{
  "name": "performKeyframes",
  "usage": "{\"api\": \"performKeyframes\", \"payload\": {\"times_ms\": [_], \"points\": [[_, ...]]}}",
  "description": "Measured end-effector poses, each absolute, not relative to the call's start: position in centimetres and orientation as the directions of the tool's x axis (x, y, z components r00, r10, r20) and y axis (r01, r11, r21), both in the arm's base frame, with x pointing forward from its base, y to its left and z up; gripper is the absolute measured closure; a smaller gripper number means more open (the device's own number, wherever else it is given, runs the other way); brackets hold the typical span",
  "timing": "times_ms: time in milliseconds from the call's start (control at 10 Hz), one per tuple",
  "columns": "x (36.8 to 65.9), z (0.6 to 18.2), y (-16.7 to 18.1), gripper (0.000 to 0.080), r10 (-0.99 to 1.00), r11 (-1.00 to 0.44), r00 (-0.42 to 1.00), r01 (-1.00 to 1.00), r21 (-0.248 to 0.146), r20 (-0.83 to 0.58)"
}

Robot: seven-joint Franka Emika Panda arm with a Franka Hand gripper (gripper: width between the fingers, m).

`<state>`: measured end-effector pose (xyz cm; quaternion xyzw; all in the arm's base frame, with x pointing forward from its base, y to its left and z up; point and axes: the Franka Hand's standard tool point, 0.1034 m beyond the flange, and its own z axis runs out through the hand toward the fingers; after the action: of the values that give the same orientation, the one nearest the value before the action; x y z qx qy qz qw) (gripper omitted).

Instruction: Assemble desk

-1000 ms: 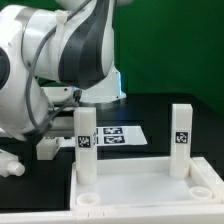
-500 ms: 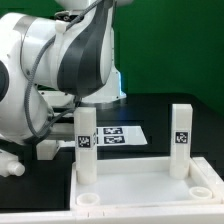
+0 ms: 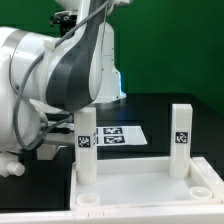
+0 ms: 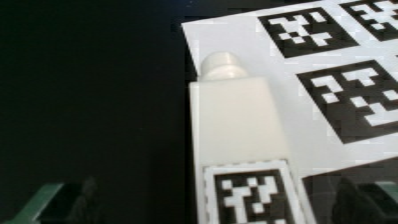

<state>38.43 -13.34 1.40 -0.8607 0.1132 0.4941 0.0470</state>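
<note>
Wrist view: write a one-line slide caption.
Open gripper poised over a tagged desk leg lying along the marker board.

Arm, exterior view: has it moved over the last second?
Yes. The arm has swung toward the exterior view's left and lower, judged against the left upright leg, which has not shifted.

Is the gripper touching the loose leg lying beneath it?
Apart. The wrist view shows the open gripper with its fingers standing clear on either side of the leg, and a gap shows on both sides.
</note>
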Motion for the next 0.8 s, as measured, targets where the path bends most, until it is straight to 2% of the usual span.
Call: {"api": "performKeyframes", "payload": {"times_ms": [100, 300, 600, 700, 800], "points": [[38.4, 1.4, -13.3, 0.0154, -0.148, -0.970, 0.486, -0.241, 0.031, -0.861], [38.4, 1.4, -13.4, 0.0494, -0.148, -0.970, 0.486, -0.241, 0.031, -0.861], [38.7, 1.6, -13.4, 0.0517, -0.149, -0.970, 0.503, -0.240, 0.028, -0.851], [39.1, 3.5, -13.8, 0.0517, -0.120, -0.970, 0.493, -0.241, -0.003, -0.861], [39.9, 5.1, -14.2, 0.0517, -0.115, -0.970, 0.504, -0.244, -0.014, -0.856]]}}
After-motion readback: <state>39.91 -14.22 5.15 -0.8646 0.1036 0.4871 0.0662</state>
